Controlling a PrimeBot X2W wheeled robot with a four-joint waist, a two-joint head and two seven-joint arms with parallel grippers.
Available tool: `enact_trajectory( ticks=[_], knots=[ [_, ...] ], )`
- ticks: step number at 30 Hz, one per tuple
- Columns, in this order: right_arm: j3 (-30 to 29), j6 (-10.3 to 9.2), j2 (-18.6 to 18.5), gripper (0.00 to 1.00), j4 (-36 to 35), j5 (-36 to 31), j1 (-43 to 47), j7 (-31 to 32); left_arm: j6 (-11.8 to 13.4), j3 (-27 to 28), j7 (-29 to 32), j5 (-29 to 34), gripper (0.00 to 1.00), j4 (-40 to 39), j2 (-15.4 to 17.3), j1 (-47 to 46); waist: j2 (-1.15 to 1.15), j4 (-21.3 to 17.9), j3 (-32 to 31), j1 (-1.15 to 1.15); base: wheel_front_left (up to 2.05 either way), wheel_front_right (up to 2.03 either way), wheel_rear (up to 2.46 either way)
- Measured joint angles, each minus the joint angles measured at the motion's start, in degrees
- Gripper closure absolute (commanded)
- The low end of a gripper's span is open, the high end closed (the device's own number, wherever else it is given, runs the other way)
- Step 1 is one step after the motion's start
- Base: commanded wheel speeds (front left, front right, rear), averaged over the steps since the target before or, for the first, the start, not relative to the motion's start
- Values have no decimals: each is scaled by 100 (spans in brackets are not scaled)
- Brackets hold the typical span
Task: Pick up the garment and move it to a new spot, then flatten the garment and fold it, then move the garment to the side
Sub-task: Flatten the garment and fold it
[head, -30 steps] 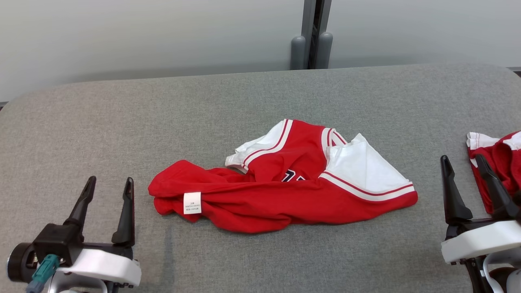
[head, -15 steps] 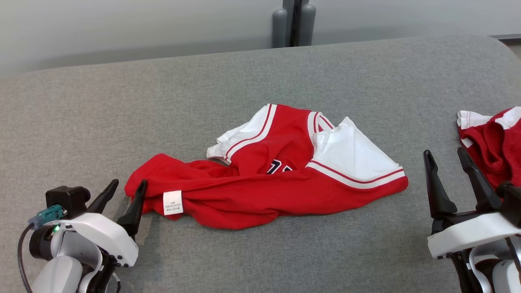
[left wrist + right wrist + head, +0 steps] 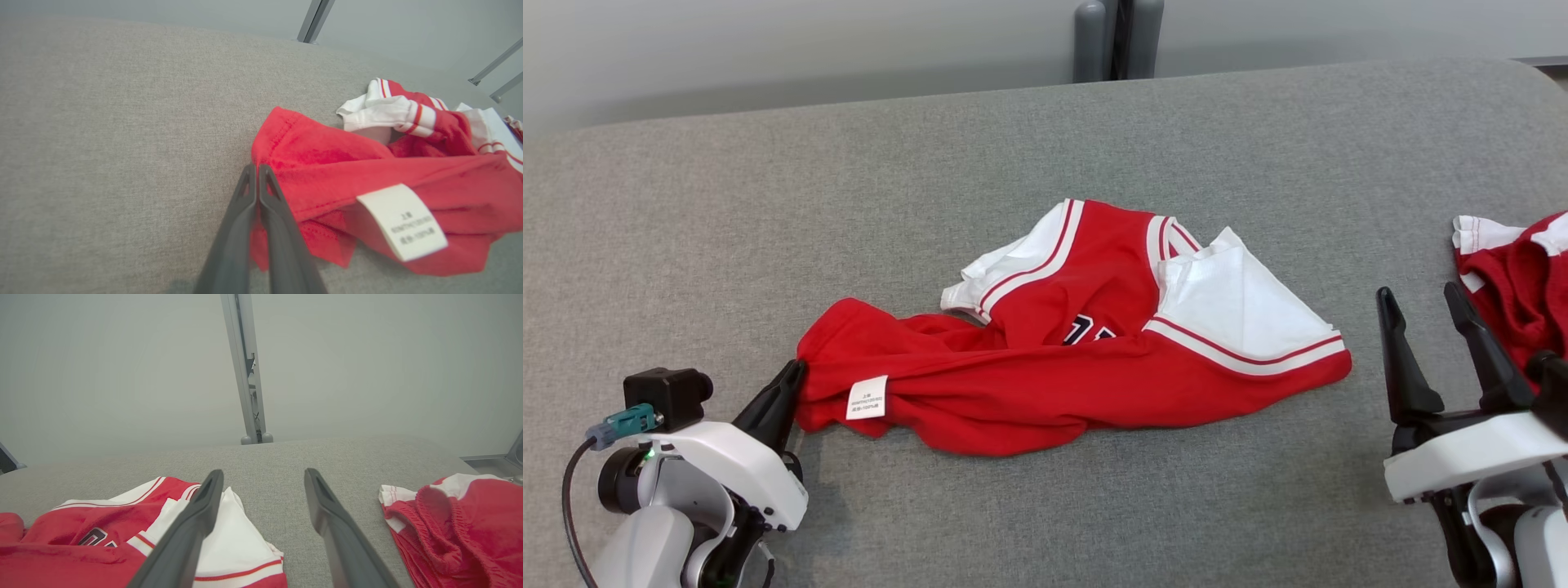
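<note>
- At the middle of the tabletop (image 3: 768, 204), the garment (image 3: 1045, 392) is being shown crumpled: red, with white, red-striped panels and a white label (image 3: 866, 398).
- Its left hem is being pinched by the closed left pincer (image 3: 796, 371).
- Its dark print (image 3: 1090, 331) is being half hidden by a fold.
- The right pincer (image 3: 1417, 290) is being held open.

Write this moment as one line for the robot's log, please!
step: grasp garment | left gripper: shut on garment's left edge | right gripper: open, empty | garment: crumpled, lying on table
</note>
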Motion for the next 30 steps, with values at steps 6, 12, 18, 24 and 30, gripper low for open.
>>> enact_trajectory(
  ticks=[6,12,18,24,30],
  knots=[
    [160,0,-417,0,328,242,-365,232,2,-45,-77,56,100,-140,8,-80,0,68,109,0,0,0,0],
    [883,0,-983,0,1200,714,-1080,488,11,-107,-65,105,100,-233,-7,-275,0,178,358,0,0,0,0],
    [1647,0,-1330,0,1922,1144,-1885,455,5,-197,-99,155,100,-212,-78,-483,0,338,649,0,0,0,0],
    [2315,0,-1503,0,2366,1575,-2409,372,-21,-264,-185,165,100,-98,-116,-600,0,496,823,0,0,0,0],
    [2710,0,-1607,100,2748,1885,-2685,245,-44,-309,-278,174,100,-12,-149,-631,0,561,850,0,0,0,0]
  ],
)
